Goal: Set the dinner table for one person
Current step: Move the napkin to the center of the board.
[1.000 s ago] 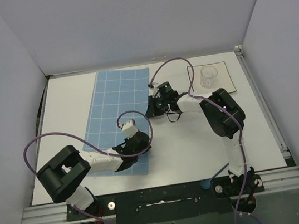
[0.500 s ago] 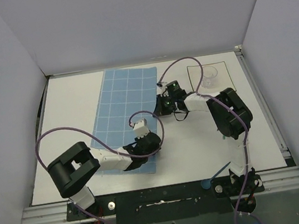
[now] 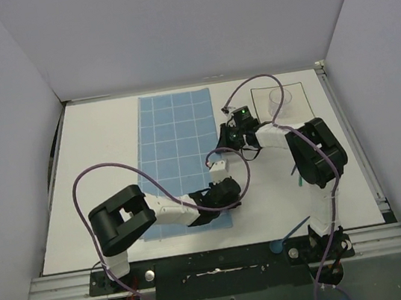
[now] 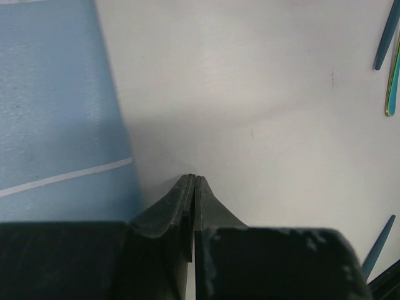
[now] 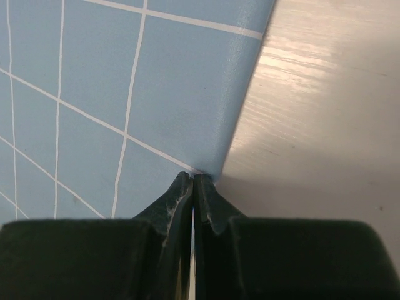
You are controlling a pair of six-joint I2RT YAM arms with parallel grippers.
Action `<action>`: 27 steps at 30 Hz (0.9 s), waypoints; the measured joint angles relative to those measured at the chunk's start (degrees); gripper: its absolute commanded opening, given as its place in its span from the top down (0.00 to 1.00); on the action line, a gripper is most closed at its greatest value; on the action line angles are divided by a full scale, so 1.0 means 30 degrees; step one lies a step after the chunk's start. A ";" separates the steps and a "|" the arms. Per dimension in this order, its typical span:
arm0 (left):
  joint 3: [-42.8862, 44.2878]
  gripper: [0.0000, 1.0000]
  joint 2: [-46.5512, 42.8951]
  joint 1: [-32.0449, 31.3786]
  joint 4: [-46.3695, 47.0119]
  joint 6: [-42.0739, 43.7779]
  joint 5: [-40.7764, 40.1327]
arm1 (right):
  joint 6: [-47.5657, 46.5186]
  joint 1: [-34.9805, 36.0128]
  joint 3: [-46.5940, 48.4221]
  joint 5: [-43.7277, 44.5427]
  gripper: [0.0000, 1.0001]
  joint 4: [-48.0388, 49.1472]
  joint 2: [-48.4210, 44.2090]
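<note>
Top external: one large flat matte-white rectangular desk (image 3: 96, 158) with thin dark edge lines, spanning the middle of the view under both arms. On it, one blue grid-patterned rectangular placemat (image 3: 176, 135), flat, left of centre. One square white dark-rimmed plate (image 3: 301, 103) at far right. One clear glass cup (image 3: 280, 98) upright on the plate. Two arms.

Left fingers (image 3: 229, 189) low at the placemat's near right corner. Right fingers (image 3: 229, 139) low at its right edge, farther back. Plate's near edge hidden behind the right arm; placemat's near right part hidden under the left arm.

Left wrist: left fingers (image 4: 178, 200) pressed together, tips over bare desk just beside the placemat edge. Three slim teal and yellow-green sticks (image 4: 384, 37) at the right border, cut off, kind not clear.

Right wrist: right fingers (image 5: 178, 194) pressed together, tips at the placemat edge. The edge is most likely nipped between them.
</note>
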 measured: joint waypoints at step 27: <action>-0.3060 1.00 -1.1023 -0.1960 -0.6652 0.4007 -0.4532 | -0.0313 -0.0459 -0.2186 0.2608 1.00 -0.1086 -0.2375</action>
